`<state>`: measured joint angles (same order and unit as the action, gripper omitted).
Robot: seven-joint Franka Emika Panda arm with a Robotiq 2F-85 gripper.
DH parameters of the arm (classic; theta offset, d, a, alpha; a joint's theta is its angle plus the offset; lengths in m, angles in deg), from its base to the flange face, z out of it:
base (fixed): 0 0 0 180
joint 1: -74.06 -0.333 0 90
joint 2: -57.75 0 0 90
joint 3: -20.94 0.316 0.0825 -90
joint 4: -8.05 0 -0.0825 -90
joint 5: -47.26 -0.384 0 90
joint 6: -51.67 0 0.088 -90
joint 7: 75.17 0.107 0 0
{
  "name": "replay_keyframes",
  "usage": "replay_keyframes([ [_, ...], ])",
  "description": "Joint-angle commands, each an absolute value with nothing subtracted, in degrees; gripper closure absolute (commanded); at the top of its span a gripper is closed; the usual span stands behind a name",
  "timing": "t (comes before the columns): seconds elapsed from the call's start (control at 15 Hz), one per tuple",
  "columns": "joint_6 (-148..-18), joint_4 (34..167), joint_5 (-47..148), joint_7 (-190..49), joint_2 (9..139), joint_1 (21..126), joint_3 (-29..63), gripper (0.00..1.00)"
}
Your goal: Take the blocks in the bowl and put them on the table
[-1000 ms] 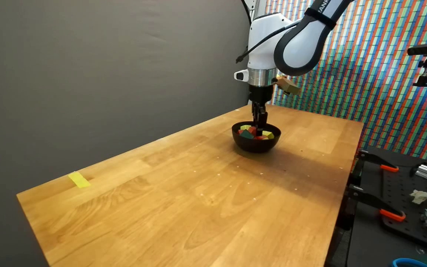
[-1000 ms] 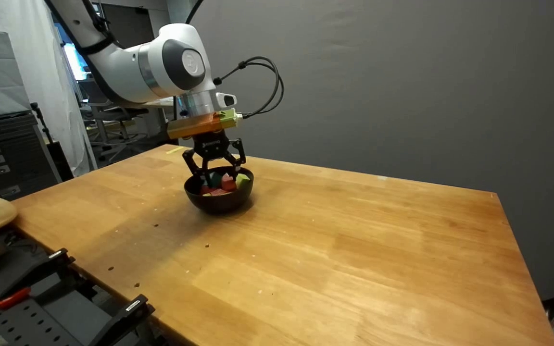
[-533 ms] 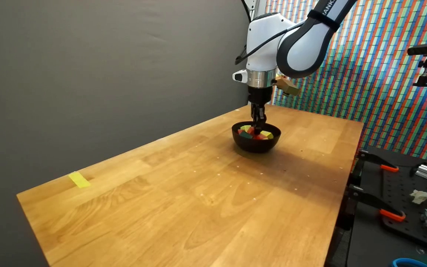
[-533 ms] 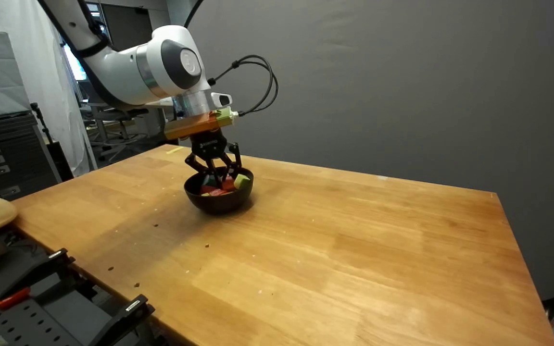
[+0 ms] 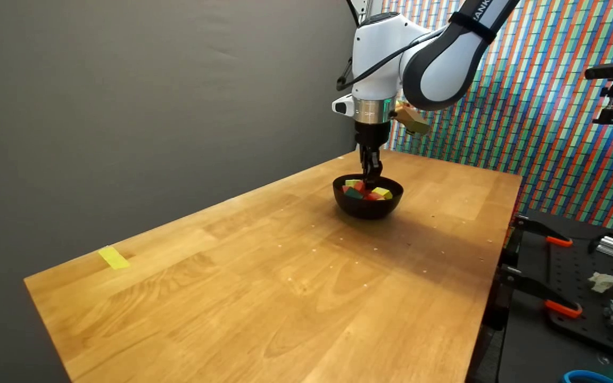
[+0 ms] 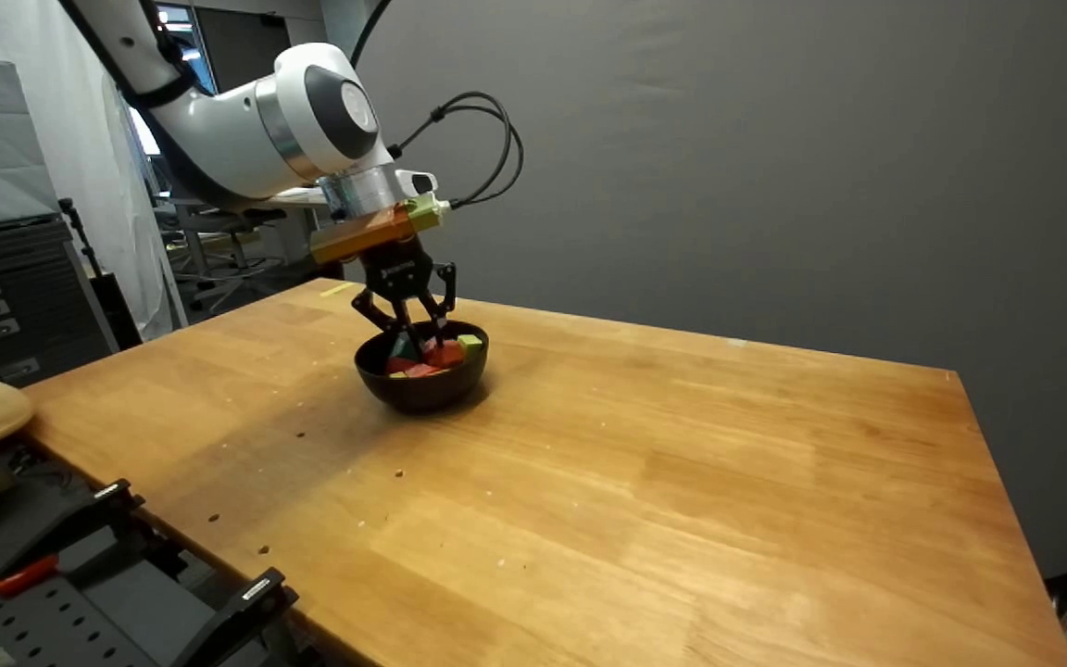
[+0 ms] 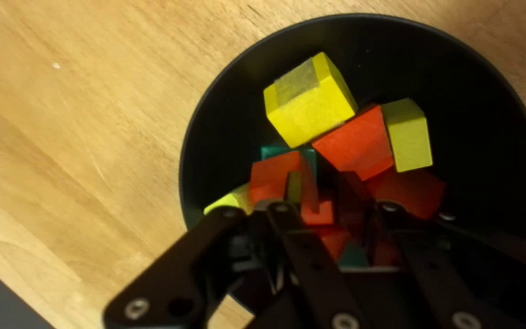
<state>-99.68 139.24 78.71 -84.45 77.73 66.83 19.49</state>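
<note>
The black bowl (image 5: 367, 210) stands on the wooden table (image 5: 264, 287) and shows in both exterior views (image 6: 422, 396). It holds several blocks. In the wrist view a yellow block (image 7: 313, 114), a red block (image 7: 359, 141), a narrower yellow block (image 7: 411, 141) and a teal block (image 7: 274, 151) lie in the bowl. My gripper (image 7: 321, 180) points down into the bowl among red blocks. Its fingers are partly open, with a dark gap between the tips and no block clearly held. In an exterior view (image 6: 431, 349) the tips are beside a red block (image 6: 447, 355). Finger links hide some blocks.
A flat yellow tape patch (image 5: 114, 257) lies near a table corner. Black clamps with orange parts (image 5: 559, 308) grip the table's side by a dark side bench (image 5: 524, 340). A grey wall (image 5: 152, 106) stands along the opposite edge.
My gripper's fingers have moved closer together. The gripper has stayed at about the same height, and it is tilted more. A red block in the bowl has shifted a little. The bowl has stayed in place.
</note>
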Motion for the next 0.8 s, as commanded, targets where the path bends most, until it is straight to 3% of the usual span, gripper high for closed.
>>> replay_keyframes([
  [0.0,-97.9,140.2,83.0,-80.6,74.8,65.6,17.8,0.38],
  [0.33,-98.4,138.3,81.2,-82.1,78.2,67.8,18.7,0.02],
  [0.73,-99.1,136.0,80.0,-83.3,81.8,68.8,19.2,0.00],
])
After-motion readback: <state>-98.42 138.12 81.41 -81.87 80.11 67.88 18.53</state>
